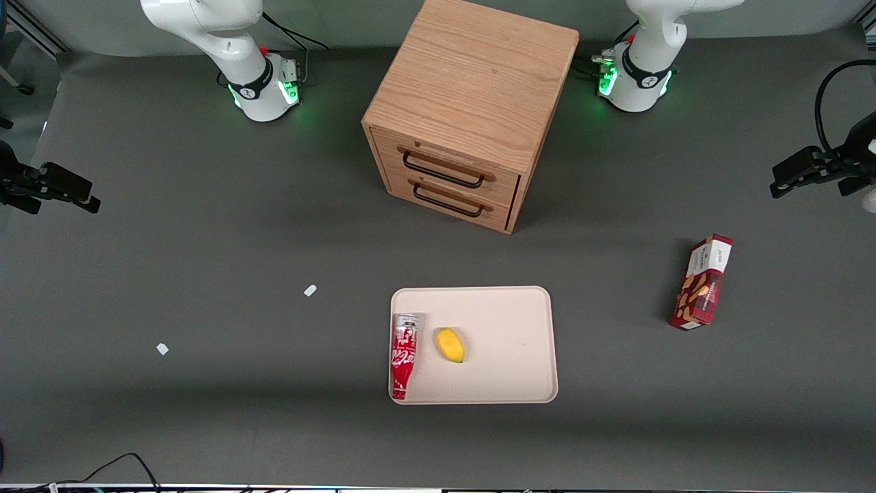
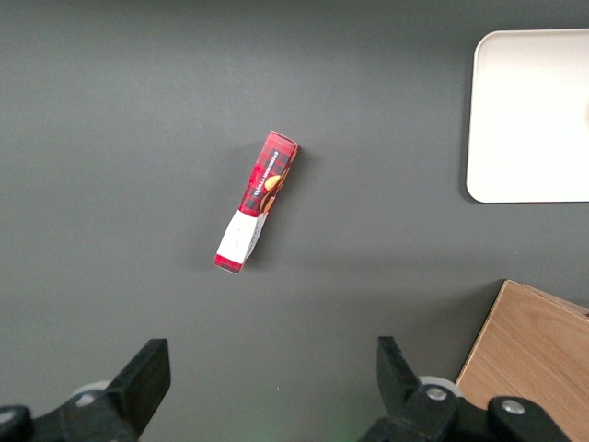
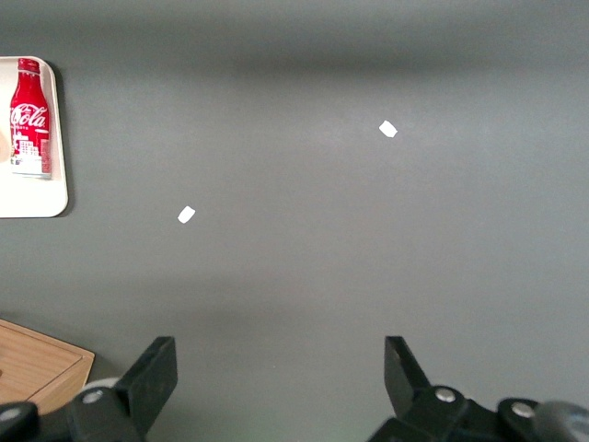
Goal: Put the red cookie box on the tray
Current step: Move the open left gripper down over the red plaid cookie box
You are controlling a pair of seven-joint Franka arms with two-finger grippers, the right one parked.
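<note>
The red cookie box [image 1: 701, 282] lies flat on the grey table toward the working arm's end, well apart from the tray [image 1: 520, 322]. Its white end panel points away from the front camera. In the left wrist view the red cookie box [image 2: 257, 201] lies alone on the mat, and a corner of the tray [image 2: 529, 110] shows. My left gripper [image 1: 780, 185] hangs high above the table at the working arm's end, farther from the front camera than the box. The gripper [image 2: 271, 354] is open, its fingers spread wide with nothing between them.
A red-and-white soda bottle [image 1: 404, 355] and a small yellow fruit [image 1: 450, 344] lie on the tray's parked-arm half. A wooden drawer cabinet [image 1: 472, 103] stands farther from the front camera than the tray. Two white scraps [image 1: 310, 290] [image 1: 162, 349] lie toward the parked arm's end.
</note>
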